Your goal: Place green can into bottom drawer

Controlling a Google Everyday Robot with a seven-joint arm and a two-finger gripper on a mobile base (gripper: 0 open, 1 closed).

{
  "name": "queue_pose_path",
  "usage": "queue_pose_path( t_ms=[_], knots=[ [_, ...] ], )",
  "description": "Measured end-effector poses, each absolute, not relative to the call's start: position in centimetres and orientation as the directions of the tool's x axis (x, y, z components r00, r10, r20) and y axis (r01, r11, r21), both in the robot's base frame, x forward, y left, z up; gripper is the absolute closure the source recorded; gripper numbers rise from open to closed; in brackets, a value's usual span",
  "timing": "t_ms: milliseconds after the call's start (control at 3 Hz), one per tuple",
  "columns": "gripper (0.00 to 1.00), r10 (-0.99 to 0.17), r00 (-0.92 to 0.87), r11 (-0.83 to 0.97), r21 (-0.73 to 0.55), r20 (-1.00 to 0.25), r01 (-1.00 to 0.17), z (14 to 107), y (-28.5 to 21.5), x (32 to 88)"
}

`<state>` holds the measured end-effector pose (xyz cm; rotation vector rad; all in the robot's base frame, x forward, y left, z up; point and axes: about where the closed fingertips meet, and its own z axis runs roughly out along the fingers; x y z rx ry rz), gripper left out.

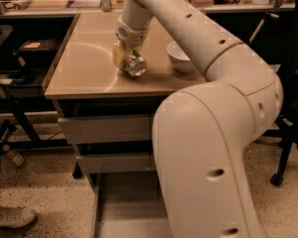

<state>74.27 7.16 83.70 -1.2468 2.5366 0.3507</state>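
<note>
The green can [135,66] lies on its side on the tan tabletop [84,68], its shiny silver end towards the camera. My gripper [125,58] comes down from the arm right at the can, touching or wrapping its left side; most of the can's body is hidden behind it. The bottom drawer [121,207] is pulled out below the table front, and its flat grey floor shows. My big white arm covers the drawer's right part.
A white bowl [181,58] stands on the tabletop to the right of the can. Two shut grey drawers [107,128] sit above the open one. A black chair [293,133] stands at the right, and a shoe [10,217] is on the floor at the left.
</note>
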Motion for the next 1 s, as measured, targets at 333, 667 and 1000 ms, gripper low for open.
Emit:
queue_pose_path(
  t_ms=[333,667,1000],
  knots=[
    [1.0,-0.704,-0.622,0.63,0.104,-0.342,-0.77,84.1,6.0,70.9],
    [1.0,-0.676,-0.669,0.67,0.119,-0.309,-0.732,84.5,4.4,66.8],
    [1.0,-0.666,-0.701,0.696,0.127,-0.254,-0.707,85.6,2.7,61.8]
  ],
)
